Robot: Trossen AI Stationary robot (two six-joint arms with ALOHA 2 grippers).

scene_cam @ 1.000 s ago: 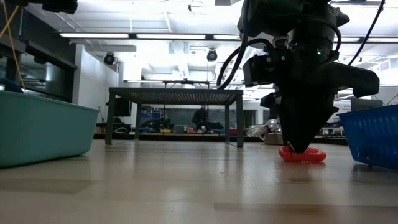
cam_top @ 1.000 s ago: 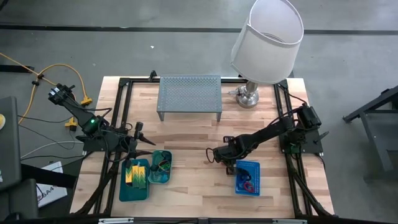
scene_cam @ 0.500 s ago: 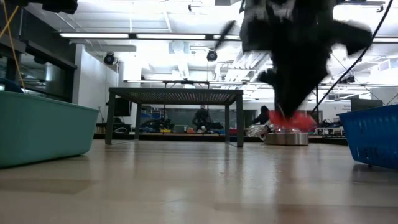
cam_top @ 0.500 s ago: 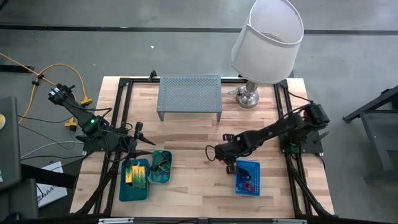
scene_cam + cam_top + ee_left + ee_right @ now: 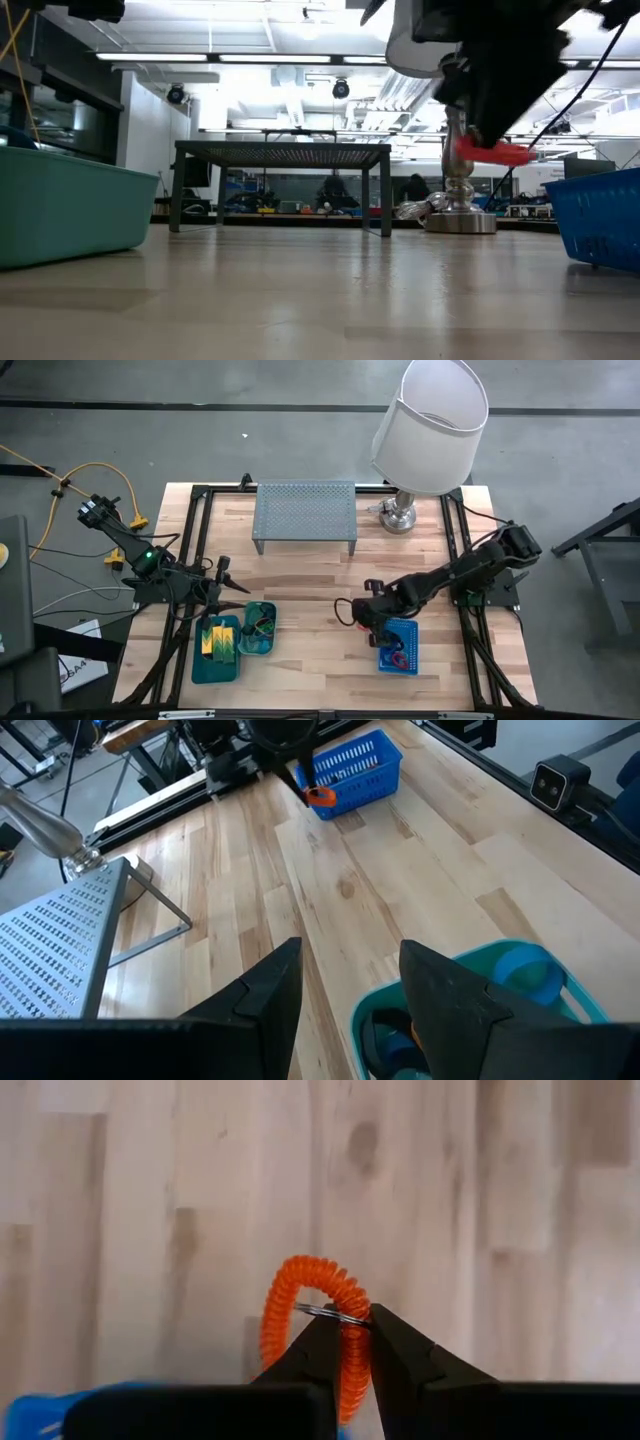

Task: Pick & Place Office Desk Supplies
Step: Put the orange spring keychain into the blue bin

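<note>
Lifted: right gripper took the red band loop off the table; I see it pinched, hanging just beside the blue mesh basket. Left gripper parked part-open, empty, over the teal tray.

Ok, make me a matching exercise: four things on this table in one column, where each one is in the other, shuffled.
Things:
1. red band loop
2. yellow-green blocks
3. lamp
4. riser shelf

Places:
A. far right corner
B. in the left teal tray
C. far edge, middle
D. pinched in the right pincer, off the table

Pairs: 1-D, 2-B, 3-A, 4-C
</note>
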